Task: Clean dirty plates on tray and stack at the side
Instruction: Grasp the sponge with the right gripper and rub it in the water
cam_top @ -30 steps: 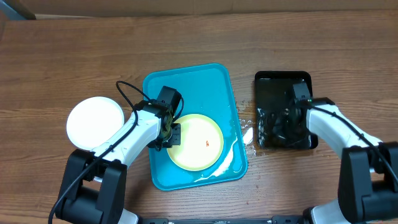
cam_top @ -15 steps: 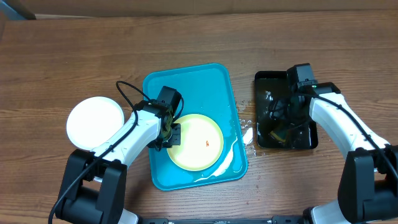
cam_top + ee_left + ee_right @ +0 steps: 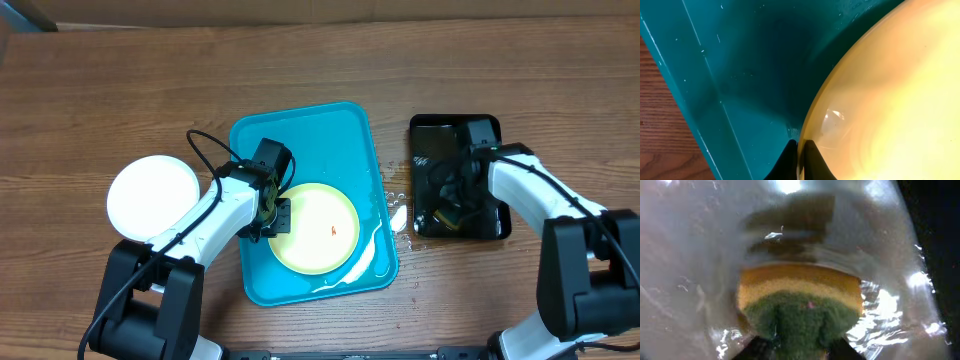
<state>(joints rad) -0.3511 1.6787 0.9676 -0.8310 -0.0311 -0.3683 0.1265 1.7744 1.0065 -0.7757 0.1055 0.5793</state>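
Observation:
The turquoise tray (image 3: pixel 300 135) lies in the middle of the table. A lime-green plate (image 3: pixel 315 228) with an orange-red speck lies in its near half, with a white streak of glare at the lower right. My left gripper (image 3: pixel 277 215) is shut on the green plate's left rim; the left wrist view shows the gripper (image 3: pixel 800 161) pinching the plate (image 3: pixel 890 100) edge above the tray floor (image 3: pixel 750 65). A white plate (image 3: pixel 153 195) lies on the table at the left. My right gripper (image 3: pixel 452 205) is closing on a yellow-and-green sponge (image 3: pixel 800 305) in the black tray.
The smaller black tray (image 3: pixel 455 130) holding water stands right of the turquoise tray. Water drops and a white blotch (image 3: pixel 397 212) lie on the wood between the two trays. Cardboard runs along the table's far edge.
My right arm swung toward the black tray's far end and came back down, sponge still in the water. My left arm and the green plate have not moved.

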